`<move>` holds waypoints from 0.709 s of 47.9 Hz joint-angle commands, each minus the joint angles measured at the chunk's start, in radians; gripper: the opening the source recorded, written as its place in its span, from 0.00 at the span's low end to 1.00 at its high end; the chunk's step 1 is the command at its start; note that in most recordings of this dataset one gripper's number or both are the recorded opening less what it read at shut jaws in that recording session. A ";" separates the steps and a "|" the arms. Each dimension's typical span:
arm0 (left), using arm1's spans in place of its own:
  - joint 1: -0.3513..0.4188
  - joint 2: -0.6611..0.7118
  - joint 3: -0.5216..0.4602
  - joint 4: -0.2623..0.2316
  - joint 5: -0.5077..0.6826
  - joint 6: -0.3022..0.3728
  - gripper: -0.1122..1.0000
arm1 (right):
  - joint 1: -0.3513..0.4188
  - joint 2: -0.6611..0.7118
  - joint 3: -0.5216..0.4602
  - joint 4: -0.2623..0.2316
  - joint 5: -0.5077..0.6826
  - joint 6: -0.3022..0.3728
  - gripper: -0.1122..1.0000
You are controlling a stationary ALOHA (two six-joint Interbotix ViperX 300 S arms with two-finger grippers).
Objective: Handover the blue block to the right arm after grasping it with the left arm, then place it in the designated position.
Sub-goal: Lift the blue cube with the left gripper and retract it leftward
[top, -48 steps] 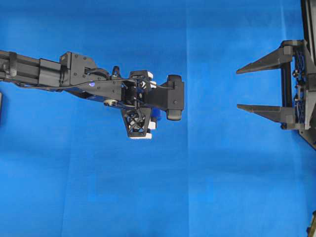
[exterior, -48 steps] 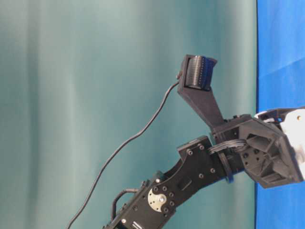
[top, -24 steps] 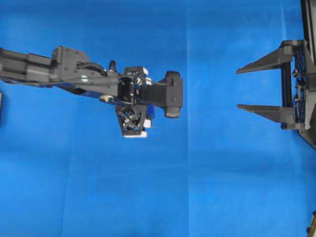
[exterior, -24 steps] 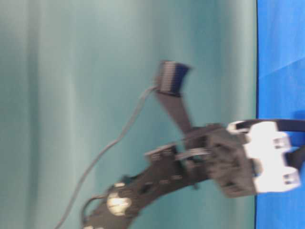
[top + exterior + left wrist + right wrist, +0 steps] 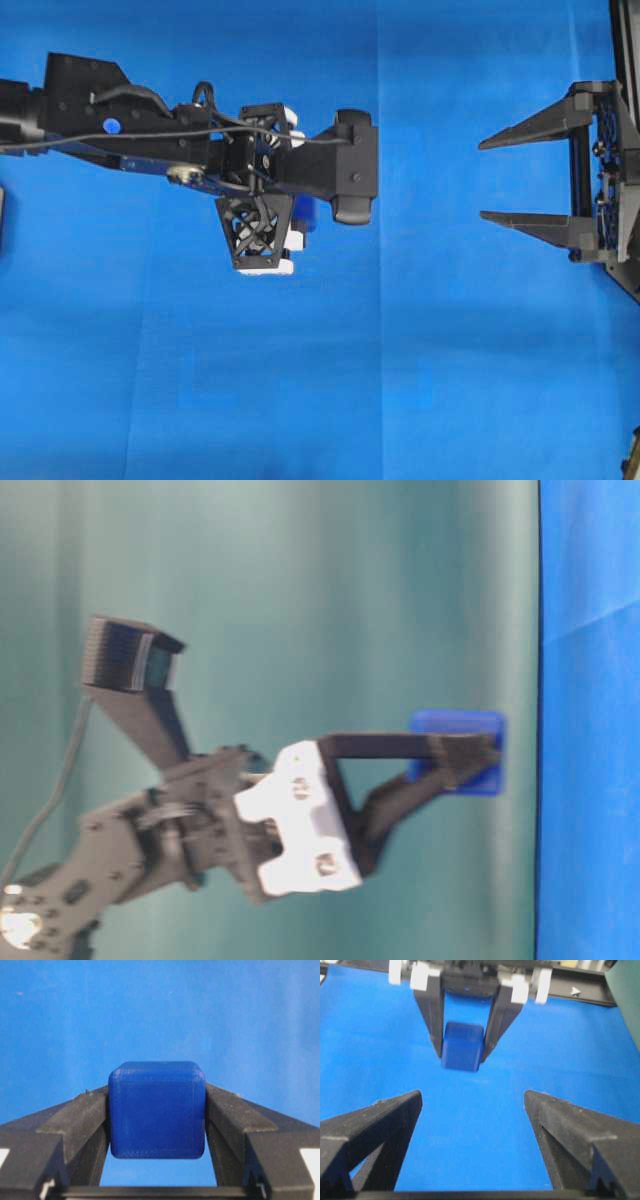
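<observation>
The blue block (image 5: 157, 1115), a small dark-blue cube, is clamped between the two black fingers of my left gripper (image 5: 156, 1091), which is shut on it. The table-level view shows the block (image 5: 458, 752) held off the blue cloth (image 5: 590, 780) at the tips of the left gripper (image 5: 478, 758). From overhead only a sliver of the block (image 5: 303, 213) shows beneath the left arm's wrist. My right gripper (image 5: 482, 180) waits wide open at the right edge, pointing left with nothing in it. Its own view faces the block (image 5: 462, 1046) across a gap, between its spread fingers (image 5: 380, 1115).
Blue cloth (image 5: 400, 380) covers the whole table. A teal backdrop (image 5: 250, 580) stands behind the left arm. A dark object (image 5: 1, 215) sits at the left edge, another (image 5: 634, 455) in the bottom right corner. A black rail (image 5: 580, 991) runs along the far side.
The left arm has risen and swung, bringing the held block up off the cloth into the table-level view. The right arm has not moved.
</observation>
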 commanded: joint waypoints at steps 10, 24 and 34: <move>-0.005 -0.094 -0.101 0.003 0.060 0.003 0.54 | -0.002 0.003 -0.026 0.005 -0.003 0.002 0.97; -0.005 -0.109 -0.101 0.003 0.072 0.000 0.54 | -0.002 0.003 -0.028 0.005 -0.003 0.002 0.97; -0.005 -0.109 -0.098 0.003 0.067 0.000 0.54 | -0.002 0.003 -0.026 0.005 -0.003 0.002 0.97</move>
